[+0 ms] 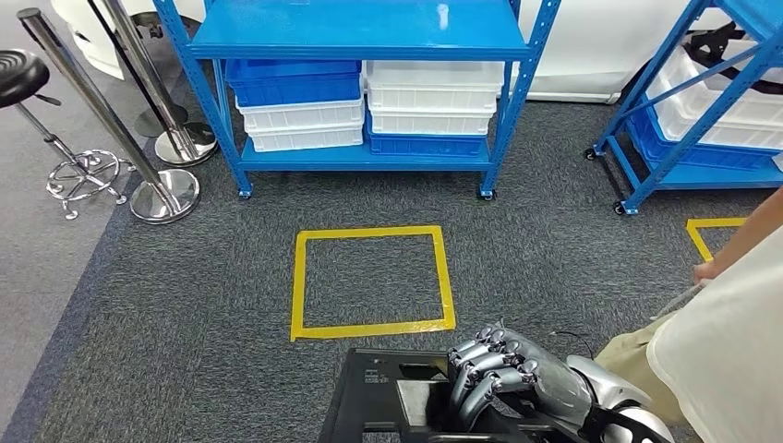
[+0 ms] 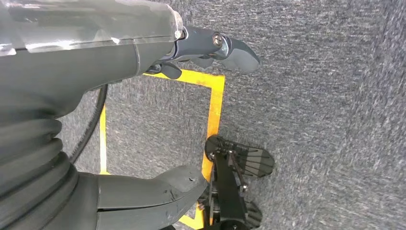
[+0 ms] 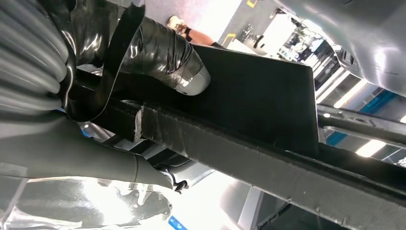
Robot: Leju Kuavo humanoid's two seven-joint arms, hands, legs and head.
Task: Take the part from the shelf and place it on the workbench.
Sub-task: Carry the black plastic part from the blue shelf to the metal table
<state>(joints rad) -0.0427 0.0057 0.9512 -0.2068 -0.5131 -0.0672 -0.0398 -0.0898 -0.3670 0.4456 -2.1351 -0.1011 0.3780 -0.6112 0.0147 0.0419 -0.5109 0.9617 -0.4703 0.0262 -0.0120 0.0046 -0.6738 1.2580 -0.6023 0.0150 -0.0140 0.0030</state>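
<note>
A black, frame-like part (image 1: pixel 392 397) with open cut-outs sits low at the front of the head view. My right hand (image 1: pixel 512 369) grips its right side, fingers curled over the top edge. In the right wrist view, the taped thumb (image 3: pixel 184 64) presses against the part's flat black panel (image 3: pixel 268 96). My left hand (image 2: pixel 95 72) hangs over the grey carpet. Its fingers (image 2: pixel 230 48) and thumb (image 2: pixel 158 191) are spread apart with nothing between them.
A yellow tape square (image 1: pixel 369 281) marks the carpet ahead. Behind it stands a blue wheeled shelf (image 1: pixel 369 37) with white and blue bins (image 1: pixel 305 115). A second blue shelf (image 1: pixel 702 111) stands at the right. A person (image 1: pixel 729 332) is close on my right. Stanchions (image 1: pixel 166 194) and a stool (image 1: pixel 28 74) are at the left.
</note>
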